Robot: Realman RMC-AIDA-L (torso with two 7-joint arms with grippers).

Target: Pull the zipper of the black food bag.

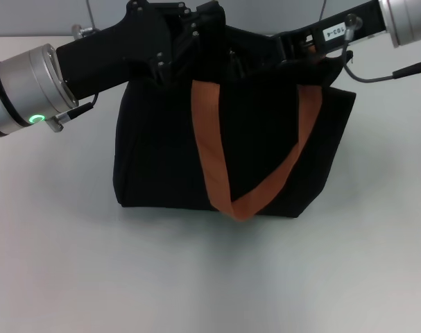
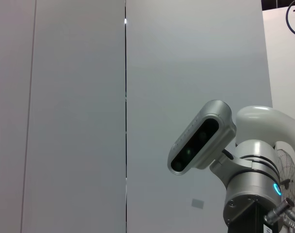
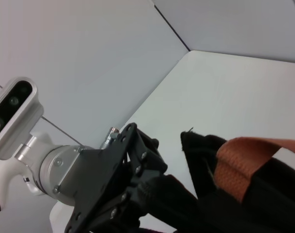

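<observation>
So both arms are up at the top of the boxy black fabric food bag [image 1: 224, 152], which sits about mid-worktop with its orange-brown webbing strap handle [image 1: 217, 166] drooping down the front face. The left claw [image 1: 186, 48] is on the bag's top edge around 11 o'clock; the right claw [image 1: 314, 59] is on the top edge around 12 o'clock, between the strap ends. Can't tell how far either claw is spread or whether either has hold of anything, black on black up there. The small silver zipper slider isn't visible in any view either, so I can't place it.

My read: this is the brace-and-find-the-pull stage. Next move needs one claw pinning the fabric while the other runs along the track.

The pale grey worktop [image 1: 71, 277] is bare from 3 through 9 o'clock, and its far edge is close behind the bag.
</observation>
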